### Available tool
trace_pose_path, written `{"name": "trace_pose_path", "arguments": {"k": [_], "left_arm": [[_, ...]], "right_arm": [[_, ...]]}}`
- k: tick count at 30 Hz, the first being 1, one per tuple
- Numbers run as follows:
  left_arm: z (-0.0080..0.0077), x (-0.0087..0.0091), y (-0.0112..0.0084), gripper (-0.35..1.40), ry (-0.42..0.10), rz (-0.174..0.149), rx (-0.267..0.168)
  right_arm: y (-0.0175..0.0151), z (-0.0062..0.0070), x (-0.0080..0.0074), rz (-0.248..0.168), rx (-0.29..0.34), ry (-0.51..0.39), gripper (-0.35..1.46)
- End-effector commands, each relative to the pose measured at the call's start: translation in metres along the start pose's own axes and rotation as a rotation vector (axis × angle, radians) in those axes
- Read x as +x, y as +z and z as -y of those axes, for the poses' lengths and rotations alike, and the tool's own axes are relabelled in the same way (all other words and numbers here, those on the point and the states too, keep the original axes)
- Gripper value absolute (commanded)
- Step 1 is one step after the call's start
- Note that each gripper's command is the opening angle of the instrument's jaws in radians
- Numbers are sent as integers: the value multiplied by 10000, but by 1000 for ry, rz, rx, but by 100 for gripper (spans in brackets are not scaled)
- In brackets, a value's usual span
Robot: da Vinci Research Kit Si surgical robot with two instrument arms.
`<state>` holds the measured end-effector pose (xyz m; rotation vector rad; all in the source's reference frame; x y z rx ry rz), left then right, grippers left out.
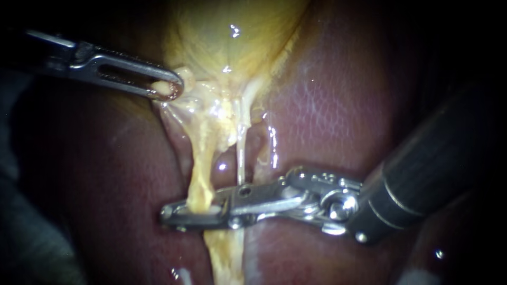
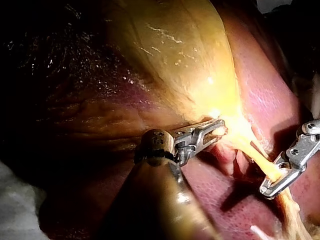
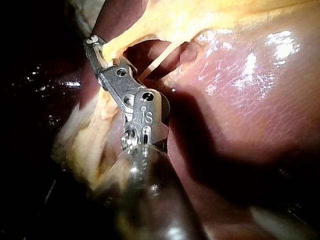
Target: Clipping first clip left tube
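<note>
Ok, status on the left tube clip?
Left instrument shut on gallbladder. Right instrument shut on left tube, white clip showing. Thin tube beside it, clear.

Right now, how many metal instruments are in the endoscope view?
2. The slotted steel left instrument grips the glossy yellow gallbladder at its narrow end; the hinged steel right instrument, lower down, clamps across the thick yellow tube. None seems hidden.
</note>
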<state>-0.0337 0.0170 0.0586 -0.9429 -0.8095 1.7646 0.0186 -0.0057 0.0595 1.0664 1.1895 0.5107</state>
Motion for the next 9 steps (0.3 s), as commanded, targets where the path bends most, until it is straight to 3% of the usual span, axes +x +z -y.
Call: {"name": "trace_pose_path", "arguments": {"k": [1,9], "left_arm": [[0,0,0,-35,0,0,0],[0,0,0,-35,0,0,0]], "right_arm": [[0,0,0,1,3,0,-35],[-1,-2,-2,2,2,-1,-35]]}}
